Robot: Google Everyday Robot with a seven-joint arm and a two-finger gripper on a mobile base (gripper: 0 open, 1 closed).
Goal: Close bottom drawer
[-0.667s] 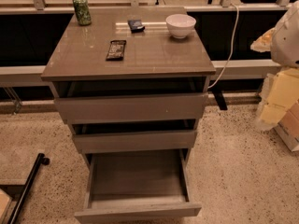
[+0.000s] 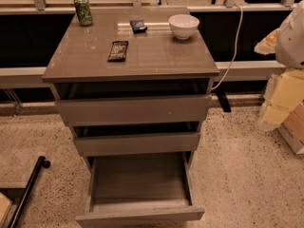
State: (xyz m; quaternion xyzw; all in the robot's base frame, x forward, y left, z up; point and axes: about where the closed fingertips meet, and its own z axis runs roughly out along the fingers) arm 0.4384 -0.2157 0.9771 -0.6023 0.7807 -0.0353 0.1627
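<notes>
Hand (image 2: pixel 279 101) at right edge, almost fully open; bottom drawer (image 2: pixel 140 213) pulled far out, grey interior showing.

Bottom drawer (image 2: pixel 140 186) of the cabinet (image 2: pixel 161 56) stood pulled well out, its grey box interior exposed below the middle drawer (image 2: pixel 137 143). On the cabinet top sat a green can (image 2: pixel 83 10) at back left, a dark wrapped bar (image 2: pixel 118 50) and a white bowl (image 2: pixel 184 26) at back right. Gripper (image 2: pixel 270 42) hung off the cabinet's right side, well apart, higher than its top.
</notes>
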